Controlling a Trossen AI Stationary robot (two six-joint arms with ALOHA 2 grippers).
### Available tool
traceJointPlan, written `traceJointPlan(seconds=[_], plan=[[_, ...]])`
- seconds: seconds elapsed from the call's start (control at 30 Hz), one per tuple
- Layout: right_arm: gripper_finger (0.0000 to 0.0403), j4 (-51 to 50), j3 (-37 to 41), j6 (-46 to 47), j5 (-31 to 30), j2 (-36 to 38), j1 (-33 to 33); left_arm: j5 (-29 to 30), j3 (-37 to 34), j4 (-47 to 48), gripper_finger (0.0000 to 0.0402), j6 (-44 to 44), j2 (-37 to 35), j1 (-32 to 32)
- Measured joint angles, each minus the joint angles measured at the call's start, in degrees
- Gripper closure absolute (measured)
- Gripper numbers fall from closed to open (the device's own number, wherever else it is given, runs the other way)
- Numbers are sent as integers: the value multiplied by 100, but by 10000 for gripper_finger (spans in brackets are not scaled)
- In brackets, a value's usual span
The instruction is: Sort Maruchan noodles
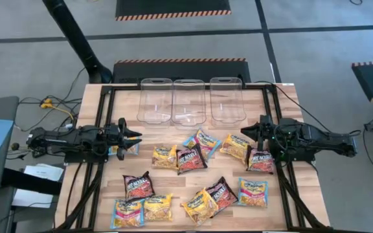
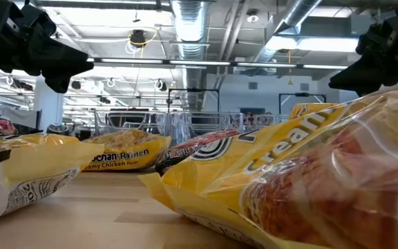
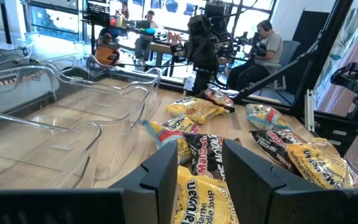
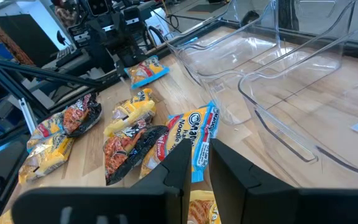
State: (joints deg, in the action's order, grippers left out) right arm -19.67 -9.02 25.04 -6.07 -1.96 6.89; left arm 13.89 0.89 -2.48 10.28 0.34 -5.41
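Observation:
Several Maruchan noodle packets lie flat on the wooden table (image 1: 109,103). Among them are a yellow one (image 1: 164,156), a maroon one (image 1: 190,158) and a light blue one (image 1: 203,141). More lie toward the near edge, such as a maroon one (image 1: 138,186) and a yellow one (image 1: 157,207). My left gripper (image 1: 138,138) hovers level at the table's left side, open (image 3: 201,165), above a blue packet (image 1: 118,150). My right gripper (image 1: 245,136) hovers at the right side, fingers slightly apart (image 4: 197,158), nothing between them, above a yellow packet (image 1: 235,147).
Three clear plastic bins (image 1: 155,100), (image 1: 189,101), (image 1: 228,99) stand side by side at the table's far edge, with nothing in them. Black frame rails (image 1: 102,188) run along both sides of the table. People sit at benches in the room beyond (image 3: 269,46).

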Motion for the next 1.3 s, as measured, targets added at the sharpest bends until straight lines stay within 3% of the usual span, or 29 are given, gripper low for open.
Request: traceJointPlan(seconds=[0.83, 1.3], plan=[[321, 1, 0, 0, -2, 0, -1, 44, 0, -4, 285, 30, -1, -1], [321, 0, 0, -1, -1, 0, 0, 55, -4, -347, 285, 1722, 0, -2]])
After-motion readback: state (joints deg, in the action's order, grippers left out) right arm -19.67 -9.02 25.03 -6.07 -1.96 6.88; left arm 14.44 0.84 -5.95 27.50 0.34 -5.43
